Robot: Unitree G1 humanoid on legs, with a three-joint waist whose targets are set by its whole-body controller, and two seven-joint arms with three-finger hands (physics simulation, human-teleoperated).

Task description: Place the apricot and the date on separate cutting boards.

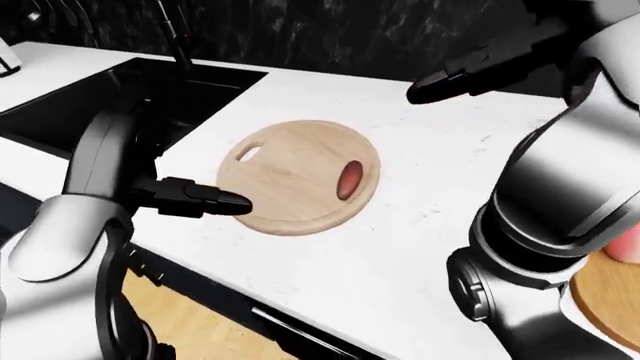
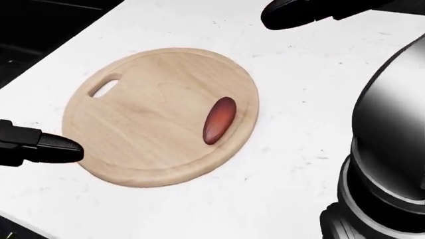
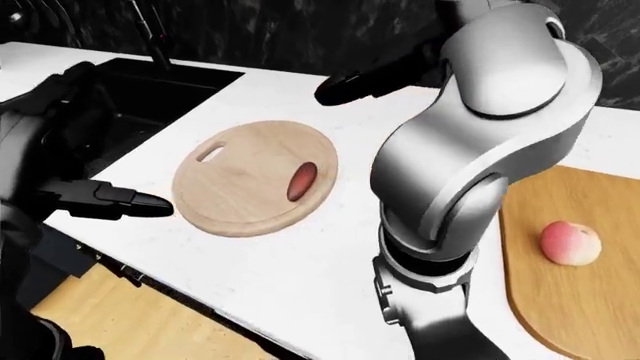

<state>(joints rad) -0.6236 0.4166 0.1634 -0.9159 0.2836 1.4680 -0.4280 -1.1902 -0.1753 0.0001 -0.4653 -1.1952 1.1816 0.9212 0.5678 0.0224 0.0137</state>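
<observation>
A dark red date [image 2: 219,120] lies on the right part of a round wooden cutting board [image 2: 146,144] with a handle slot. My right hand [image 2: 299,12] is open and empty, above and to the right of the board near the head view's top edge. My left hand [image 2: 46,148] is open and empty, its black fingertips at the board's left rim. In the right-eye view a pink-orange apricot [image 3: 570,244] sits on a second, darker wooden board [image 3: 570,300] at the far right.
Both boards lie on a white counter [image 3: 330,270]. A black sink [image 1: 110,97] with a faucet [image 1: 175,37] is at the left. The counter's near edge drops to a wooden floor [image 3: 150,322]. My right arm [image 3: 480,172] stands between the boards.
</observation>
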